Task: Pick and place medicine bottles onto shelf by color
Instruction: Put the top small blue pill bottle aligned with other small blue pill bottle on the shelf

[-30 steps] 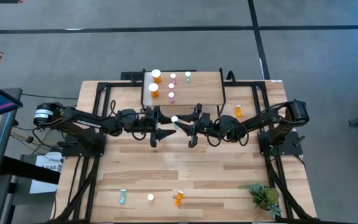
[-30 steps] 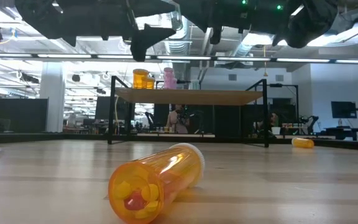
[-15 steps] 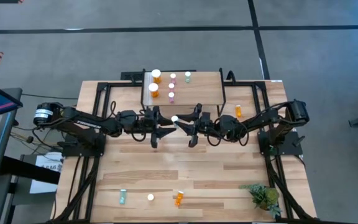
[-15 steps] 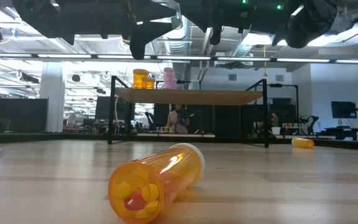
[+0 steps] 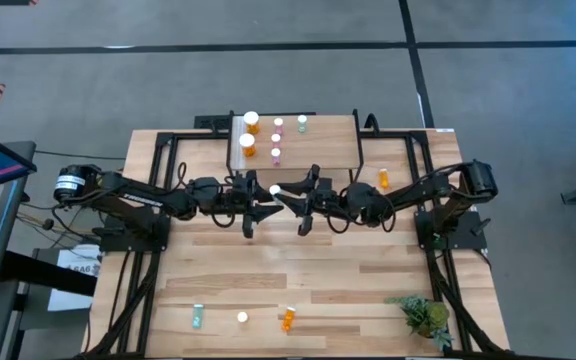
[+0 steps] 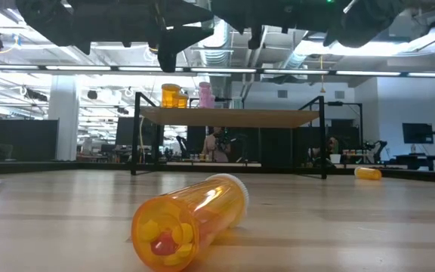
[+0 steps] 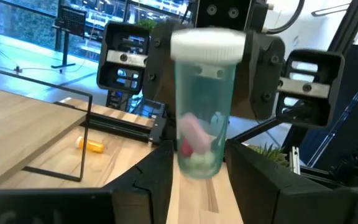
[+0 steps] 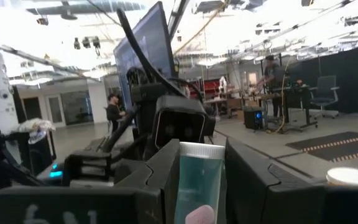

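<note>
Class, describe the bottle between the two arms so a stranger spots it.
Find the raised shelf. In front of it, in mid-air where the left pincer and right pincer meet, is a teal bottle: the only one resting on no surface.

From above, I could not see how the teal bottle (image 5: 275, 189) sat between the left gripper (image 5: 264, 203) and right gripper (image 5: 290, 198); only its white cap showed. My left wrist view had that bottle's cap smeared, and its base showed between my own fingers (image 7: 157, 180). In the right wrist view the bottle was cut off at the frame's bottom. The low view clipped both arms at the top. On the shelf (image 5: 318, 150), the small bottles were too tiny to read beyond colour. People in the room behind stayed indistinct.
</note>
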Robot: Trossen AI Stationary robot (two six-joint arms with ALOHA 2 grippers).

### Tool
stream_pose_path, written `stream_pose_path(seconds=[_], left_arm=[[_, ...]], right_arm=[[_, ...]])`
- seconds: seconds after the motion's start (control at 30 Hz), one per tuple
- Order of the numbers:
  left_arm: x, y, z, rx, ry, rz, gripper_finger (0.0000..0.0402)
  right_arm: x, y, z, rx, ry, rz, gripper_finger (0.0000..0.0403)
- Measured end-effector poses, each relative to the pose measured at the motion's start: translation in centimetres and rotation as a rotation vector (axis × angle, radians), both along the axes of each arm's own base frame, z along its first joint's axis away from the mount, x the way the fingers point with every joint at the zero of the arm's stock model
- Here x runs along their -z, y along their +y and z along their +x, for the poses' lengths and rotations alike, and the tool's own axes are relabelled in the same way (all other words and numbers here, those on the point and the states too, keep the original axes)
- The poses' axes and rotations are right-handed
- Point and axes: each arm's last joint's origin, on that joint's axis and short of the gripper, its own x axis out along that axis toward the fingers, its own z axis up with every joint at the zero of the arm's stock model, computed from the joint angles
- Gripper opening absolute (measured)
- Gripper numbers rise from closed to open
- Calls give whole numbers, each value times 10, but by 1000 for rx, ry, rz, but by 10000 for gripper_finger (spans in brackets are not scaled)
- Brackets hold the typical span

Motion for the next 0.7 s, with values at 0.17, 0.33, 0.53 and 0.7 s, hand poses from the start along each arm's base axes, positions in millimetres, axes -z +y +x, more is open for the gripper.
stream_pose_path(seconds=[0.17, 0.33, 0.53, 0.7], left_arm=[[0, 0, 0, 0, 0, 0, 132], [0, 0, 0, 0, 0, 0, 129], [0, 0, 0, 0, 1, 0, 85], [0, 0, 0, 11, 3, 1, 64]], right_arm=[[0, 0, 2, 0, 12, 0, 134], [0, 0, 2, 0, 15, 0, 134], [0, 0, 2, -1, 22, 0, 134], [1, 0, 2, -1, 23, -1, 134]])
